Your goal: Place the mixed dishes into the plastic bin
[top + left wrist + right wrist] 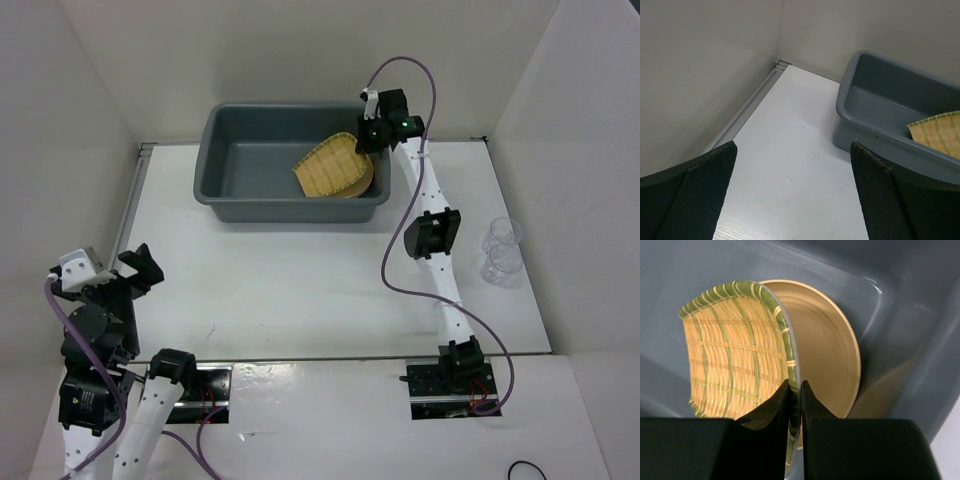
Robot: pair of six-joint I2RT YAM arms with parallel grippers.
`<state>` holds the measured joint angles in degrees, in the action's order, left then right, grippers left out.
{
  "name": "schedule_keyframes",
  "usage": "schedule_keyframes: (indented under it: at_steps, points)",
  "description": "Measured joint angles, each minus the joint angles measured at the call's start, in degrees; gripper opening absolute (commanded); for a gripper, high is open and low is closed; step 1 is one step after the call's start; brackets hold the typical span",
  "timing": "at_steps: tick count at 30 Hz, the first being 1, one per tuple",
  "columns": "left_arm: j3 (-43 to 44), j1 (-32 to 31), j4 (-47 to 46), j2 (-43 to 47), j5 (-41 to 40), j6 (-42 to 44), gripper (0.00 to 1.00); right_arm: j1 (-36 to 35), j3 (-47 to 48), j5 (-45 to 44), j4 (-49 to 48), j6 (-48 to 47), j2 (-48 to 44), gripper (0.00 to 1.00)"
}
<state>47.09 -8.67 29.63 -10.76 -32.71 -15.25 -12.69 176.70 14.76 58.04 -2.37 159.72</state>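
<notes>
My left gripper [794, 146] hangs by the left edge of the white counter [300, 290], about halfway along it. Its jaws stand wide apart and nothing is between them. Through its wrist camera I see only bare counter under the fingers, and farther away the left end of the bin.

The plastic bin [290, 206] stands at the far edge of the counter, a little to the left of the middle, with its long side along that edge. The left half of the bin shows bare grey floor. In the right half there is the bamboo tray [330, 170], tilted, with its rounded end towards the right wall of the bin. Under it and behind it is one yellow-tan plate [827, 355], in the right end of the bin near the corner. I cannot tell if the plate lies flat or leans on the wall.

My right gripper [795, 386] reaches over the far right corner of the bin. Its jaws are narrow and they pinch the green rim of the tray between the two fingertips.

Close to the right edge of the counter, well apart from the bin, stands a clear cup [506, 233], and a second clear cup [502, 263] is just beside it on the near side. Both are upright.
</notes>
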Motion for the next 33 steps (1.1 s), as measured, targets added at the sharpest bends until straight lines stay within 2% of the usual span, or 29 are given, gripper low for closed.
schedule_keyframes:
  at_steps: [2, 4, 5, 6, 7, 13, 23, 27, 30, 33]
  points:
    - [0.0, 0.0, -0.02, -0.59, -0.07, 0.0, 1.0, 0.92, 0.0, 0.83, -0.46, 0.85, 0.74, 0.15]
    - [0.0, 0.0, -0.04, -0.87, -0.15, 0.0, 1.0, 1.51, 0.0, 1.99, -1.51, 1.77, 1.16, 0.39]
    - [0.0, 0.0, -0.07, -0.98, -0.31, 0.0, 1.0, 1.6, 0.0, 1.51, -2.08, 2.12, 1.16, 0.54]
    - [0.0, 0.0, -0.07, -1.11, -0.46, 0.0, 1.0, 1.7, 0.13, 1.79, -2.78, 2.49, 1.16, 0.84]
    - [0.0, 0.0, -0.07, -1.27, -0.52, 0.0, 1.0, 1.73, 0.48, 2.05, -3.72, 2.93, 1.16, 0.97]
    - [0.0, 0.0, -0.07, -3.26, -0.68, 0.0, 1.0, 3.28, 1.38, 0.68, -6.78, 2.89, 1.11, 0.99]
    - [0.0, 0.0, -0.04, -4.26, -0.72, 0.0, 1.0, 3.87, 1.38, 8.96, -3.13, -0.35, -1.09, 0.99]
    - [0.2, 0.0, 0.22, -5.44, -1.14, -0.24, 1.0, 3.56, 1.16, 4.59, -0.52, -1.51, -5.09, 0.99]
    - [2.08, 0.0, 1.68, -10.64, -1.55, -1.29, 1.0, 3.28, 1.03, -1.86, 3.54, -4.28, -10.64, 0.99]
    - [4.9, 0.0, 2.99, -18.93, -0.76, -1.75, 1.0, 3.61, -7.52, -8.55, 6.8, -7.96, -21.16, 0.99]
